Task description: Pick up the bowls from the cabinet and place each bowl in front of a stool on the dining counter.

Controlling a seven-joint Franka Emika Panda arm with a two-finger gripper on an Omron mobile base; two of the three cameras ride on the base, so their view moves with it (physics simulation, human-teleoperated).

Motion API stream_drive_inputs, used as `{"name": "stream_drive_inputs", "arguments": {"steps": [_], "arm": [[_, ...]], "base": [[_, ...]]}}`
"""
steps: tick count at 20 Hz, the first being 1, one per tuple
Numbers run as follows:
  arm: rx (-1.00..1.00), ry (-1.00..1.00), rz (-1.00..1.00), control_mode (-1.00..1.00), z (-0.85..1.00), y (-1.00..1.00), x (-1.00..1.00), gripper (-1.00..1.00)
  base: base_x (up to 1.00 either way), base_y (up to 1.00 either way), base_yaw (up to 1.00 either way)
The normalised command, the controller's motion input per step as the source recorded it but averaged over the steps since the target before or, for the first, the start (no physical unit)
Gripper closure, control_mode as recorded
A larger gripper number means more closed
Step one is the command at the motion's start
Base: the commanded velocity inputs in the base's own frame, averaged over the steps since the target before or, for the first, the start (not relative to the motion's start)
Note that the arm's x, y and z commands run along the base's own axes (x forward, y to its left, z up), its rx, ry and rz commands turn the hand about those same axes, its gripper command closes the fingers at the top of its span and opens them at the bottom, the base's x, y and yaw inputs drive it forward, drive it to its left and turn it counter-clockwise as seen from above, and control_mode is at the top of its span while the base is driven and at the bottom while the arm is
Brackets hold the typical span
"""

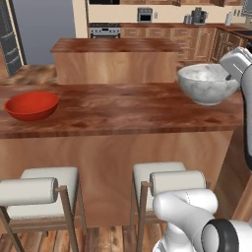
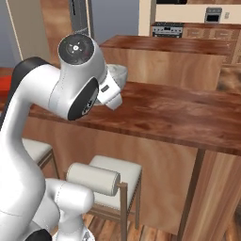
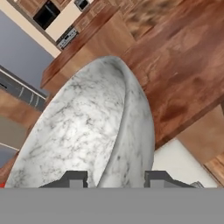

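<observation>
The red bowl (image 1: pixel 31 105) rests on the left part of the dining counter (image 1: pixel 123 110), behind the left stool (image 1: pixel 44 192). My gripper (image 1: pixel 229 77) is open around the rim of the grey-white marbled bowl (image 1: pixel 206 83), which stands upright on the counter's right part, behind the right stool (image 1: pixel 167 182). In the hand view the marbled bowl (image 3: pixel 87 127) stands upright, its rim between the open fingertips (image 3: pixel 74 179). From the right base view the arm hides most of that bowl (image 2: pixel 118 73). The cabinet is out of view.
A smaller wooden island (image 1: pixel 115 59) stands behind the dining counter. Drawer units and an oven (image 1: pixel 104 30) line the far wall. The counter's right end (image 2: pixel 207 136) has bare wood. One stool (image 2: pixel 108 181) sits just ahead of the base.
</observation>
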Motion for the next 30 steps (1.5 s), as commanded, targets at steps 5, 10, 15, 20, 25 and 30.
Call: {"name": "stream_drive_inputs", "arguments": {"steps": [5, 10, 15, 20, 25, 30], "arm": [[0.00, -0.05, 0.02, -1.00, -0.34, 0.00, 0.63, 1.00], [0.00, -0.15, 0.00, -1.00, -0.29, 0.00, 0.59, 1.00], [0.00, -0.05, 0.00, -1.00, -0.07, 0.00, 0.24, 1.00], [0.03, 0.03, 0.00, -1.00, 0.00, 0.00, 0.00, 1.00], [0.06, 0.14, 0.00, -1.00, 0.00, 0.00, 0.00, 1.00], [0.03, 0.13, 0.00, -1.00, -0.01, 0.00, 0.04, 1.00]], "base": [[0.00, 0.00, 0.00], [0.00, 0.00, 0.00], [0.00, 0.00, 0.00], [0.00, 0.00, 0.00], [0.00, 0.00, 0.00], [0.00, 0.00, 0.00]]}}
